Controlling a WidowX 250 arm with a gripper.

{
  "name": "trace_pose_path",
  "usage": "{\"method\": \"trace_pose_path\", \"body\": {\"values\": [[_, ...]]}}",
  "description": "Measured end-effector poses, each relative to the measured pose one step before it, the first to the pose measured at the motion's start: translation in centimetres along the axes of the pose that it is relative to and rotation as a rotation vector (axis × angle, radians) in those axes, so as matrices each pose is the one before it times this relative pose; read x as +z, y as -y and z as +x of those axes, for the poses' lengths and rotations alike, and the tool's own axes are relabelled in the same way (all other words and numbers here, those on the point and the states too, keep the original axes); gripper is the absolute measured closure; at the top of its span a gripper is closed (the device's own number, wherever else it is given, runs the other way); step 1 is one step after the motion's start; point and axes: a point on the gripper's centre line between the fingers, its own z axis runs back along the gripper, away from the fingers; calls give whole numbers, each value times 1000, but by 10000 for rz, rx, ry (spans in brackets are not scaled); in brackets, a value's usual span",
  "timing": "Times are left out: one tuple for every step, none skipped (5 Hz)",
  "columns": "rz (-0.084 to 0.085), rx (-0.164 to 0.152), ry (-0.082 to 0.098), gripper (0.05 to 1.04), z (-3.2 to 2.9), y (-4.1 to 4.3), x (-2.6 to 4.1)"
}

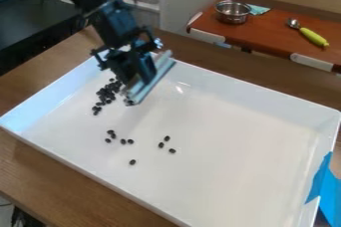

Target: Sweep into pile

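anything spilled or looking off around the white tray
The visible black beans lie inside the white tray, several strewn apart from the pile, so no spill over its rim. Blue tape stuck over the tray's right side looks odd, perhaps a makeshift fix.

The tray [220, 181] is white, the beans [108, 91] black, the tabletop [50, 173] brown, the tape [327, 191] bright blue, and the spoon's handle [313, 37] yellow-green.

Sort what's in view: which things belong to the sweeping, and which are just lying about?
Job:
small black oval beans
white rectangular tray
pale long sweeping blade

Lying about:
round metal bowl
green-handled metal utensil
teal cloth
blue tape
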Motion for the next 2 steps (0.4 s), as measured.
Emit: {"method": "trace_pose_path", "body": {"values": [[100,-564,-264,705,-2143,2693,-1768],[187,-382,-318,706,-2210,1756,-2193]]}}
